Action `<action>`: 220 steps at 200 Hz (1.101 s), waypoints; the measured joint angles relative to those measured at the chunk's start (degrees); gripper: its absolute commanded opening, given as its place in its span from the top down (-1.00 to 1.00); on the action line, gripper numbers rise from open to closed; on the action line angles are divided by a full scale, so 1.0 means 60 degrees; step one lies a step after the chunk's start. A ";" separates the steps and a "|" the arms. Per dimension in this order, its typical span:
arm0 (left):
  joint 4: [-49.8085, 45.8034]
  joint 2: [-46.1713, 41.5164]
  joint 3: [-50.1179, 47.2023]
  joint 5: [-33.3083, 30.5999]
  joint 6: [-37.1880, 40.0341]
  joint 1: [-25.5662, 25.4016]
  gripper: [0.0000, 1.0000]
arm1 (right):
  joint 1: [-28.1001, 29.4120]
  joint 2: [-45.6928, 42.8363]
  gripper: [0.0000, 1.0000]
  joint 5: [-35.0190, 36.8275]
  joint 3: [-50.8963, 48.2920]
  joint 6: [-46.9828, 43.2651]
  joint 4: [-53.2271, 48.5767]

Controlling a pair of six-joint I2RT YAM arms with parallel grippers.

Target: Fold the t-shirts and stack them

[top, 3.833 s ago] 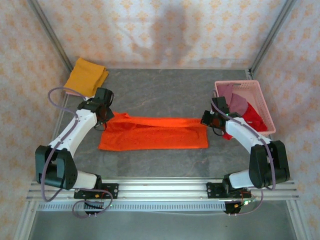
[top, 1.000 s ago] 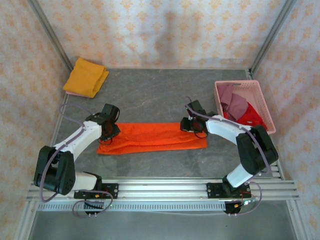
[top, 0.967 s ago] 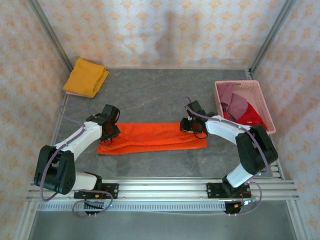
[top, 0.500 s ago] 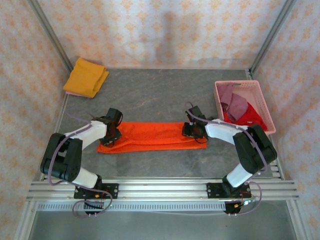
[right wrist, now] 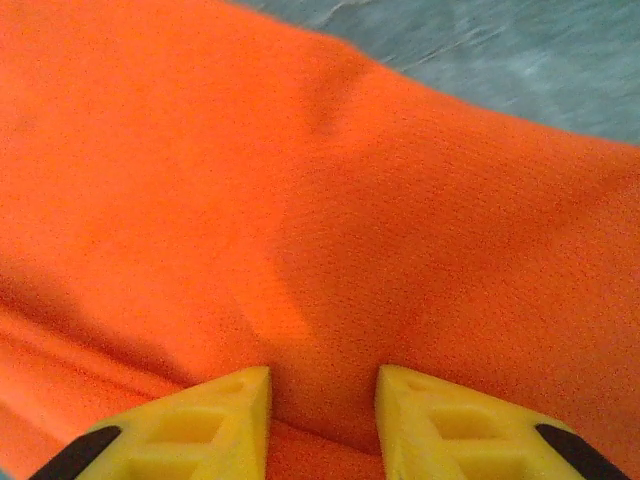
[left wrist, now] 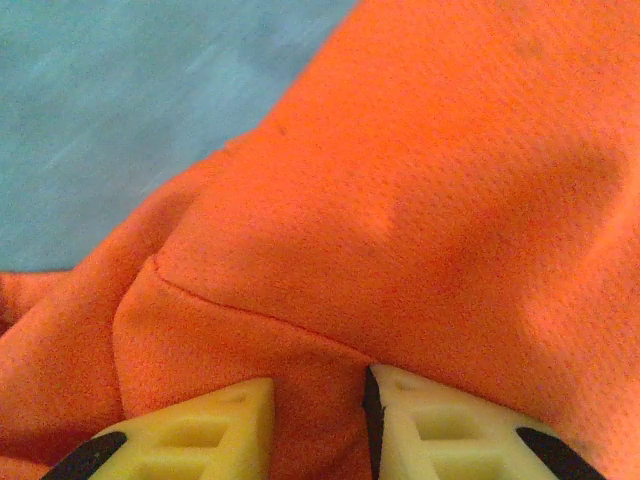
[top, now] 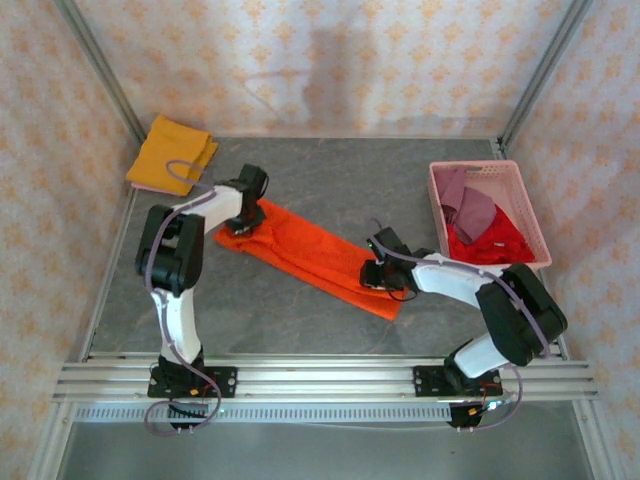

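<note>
Orange t-shirt (top: 310,255), a fine pitted knit, lies folded into 1 long narrow band, slanting across the grey stone-patterned table (top: 330,180). Bare table stretches wide beyond the band's far edge, and more lies on its near side up to the aluminium rail (top: 320,375).

At the band's far left end the left gripper (top: 243,222) is part open on a raised fold; from the left wrist, its 2 yellow fingers (left wrist: 200,430) have the cloth ridged between them. At the band's near right end the right gripper (top: 375,275) is part open on the cloth likewise.

Beyond the band's left end a mustard t-shirt (top: 172,153) sits folded and square. Right of the band's right end stands a pink lattice basket (top: 470,165), holding a crumpled red t-shirt (top: 495,240) and a mauve t-shirt (top: 470,205).
</note>
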 measured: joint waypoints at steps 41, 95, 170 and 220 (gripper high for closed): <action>-0.1053 0.2881 0.4659 0.0058 0.0310 0.0000 0.33 | 0.0951 0.0087 0.32 -0.0189 0.0091 0.0288 0.0040; -0.2408 0.5490 0.9500 0.0503 0.1355 -0.0051 -0.83 | 0.1479 0.0532 0.22 -0.0688 0.1049 0.0040 -0.0186; -0.2765 0.3606 0.8932 0.1355 0.2160 -0.0157 -1.00 | 0.1042 0.0477 -0.05 0.0364 0.3104 -0.1075 -0.0302; -0.1038 -0.1486 0.3967 0.1038 0.1887 -0.0178 -1.00 | -0.0164 0.3195 -0.07 0.0645 0.5665 -0.1672 0.0076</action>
